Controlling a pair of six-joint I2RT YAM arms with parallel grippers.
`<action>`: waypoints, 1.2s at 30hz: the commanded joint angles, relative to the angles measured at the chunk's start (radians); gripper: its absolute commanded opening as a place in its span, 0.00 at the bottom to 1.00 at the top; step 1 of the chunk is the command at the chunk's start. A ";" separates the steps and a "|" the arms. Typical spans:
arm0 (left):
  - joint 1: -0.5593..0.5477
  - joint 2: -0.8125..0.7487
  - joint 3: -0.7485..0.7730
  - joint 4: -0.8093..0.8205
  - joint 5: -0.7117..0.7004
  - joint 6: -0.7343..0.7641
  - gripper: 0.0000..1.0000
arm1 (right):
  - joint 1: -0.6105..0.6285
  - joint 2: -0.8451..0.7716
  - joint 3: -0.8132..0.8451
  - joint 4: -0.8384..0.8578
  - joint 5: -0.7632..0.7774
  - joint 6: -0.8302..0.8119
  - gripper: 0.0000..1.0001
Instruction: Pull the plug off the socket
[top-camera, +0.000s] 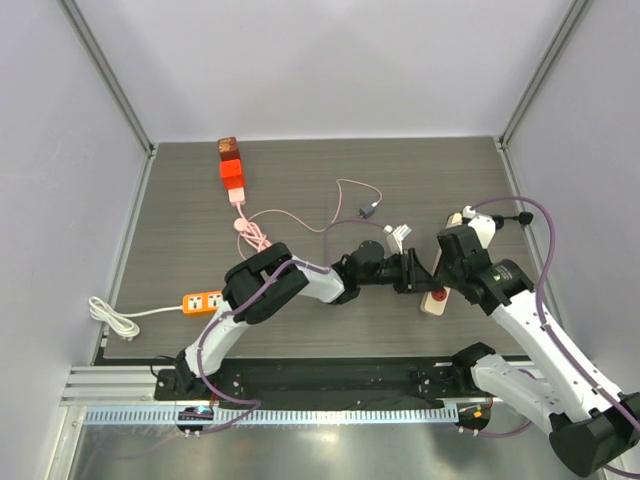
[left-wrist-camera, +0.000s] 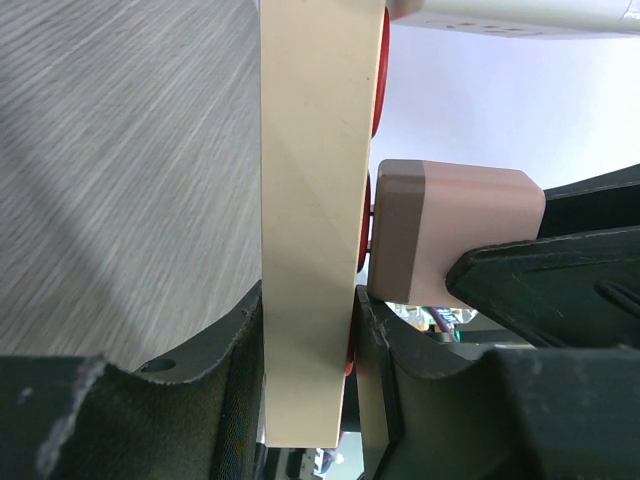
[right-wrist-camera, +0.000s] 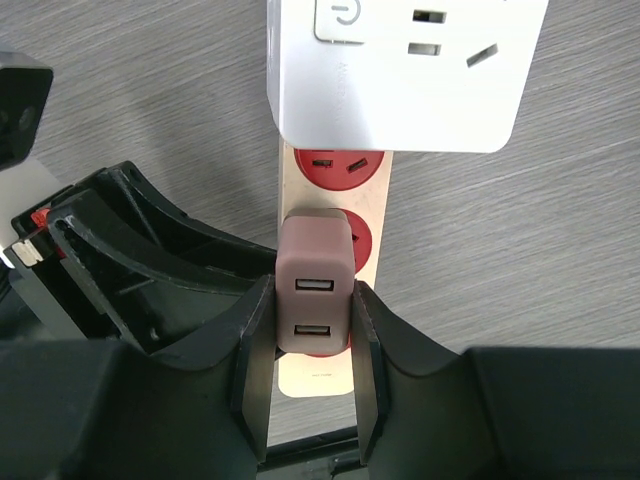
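right tool (right-wrist-camera: 309, 305) clamped on mauve plug (right-wrist-camera: 314, 252), left tool (left-wrist-camera: 306, 325) clamped on cream socket strip (left-wrist-camera: 312, 150)

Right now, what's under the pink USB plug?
The cream power strip, with a red socket showing round the plug. The socket's holes are covered. The right claw pinches the plug.

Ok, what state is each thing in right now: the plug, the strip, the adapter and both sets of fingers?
left fingers: shut on the cream power strip.
right fingers: shut on the mauve plug.
mauve plug: prongs in the socket, slight gap showing.
cream power strip: clamped, carrying plug and adapter.
next socket: empty.
white adapter: on the strip's end, its outlets empty.
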 joint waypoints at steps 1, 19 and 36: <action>0.055 0.129 -0.078 -0.415 -0.210 0.073 0.00 | 0.019 -0.075 0.034 0.204 0.009 -0.040 0.01; 0.055 0.046 -0.190 -0.288 -0.166 0.115 0.70 | 0.019 0.046 -0.116 0.243 -0.086 0.077 0.01; 0.058 -0.209 -0.298 -0.447 -0.344 0.337 0.57 | 0.021 0.163 -0.184 0.312 -0.211 0.049 0.08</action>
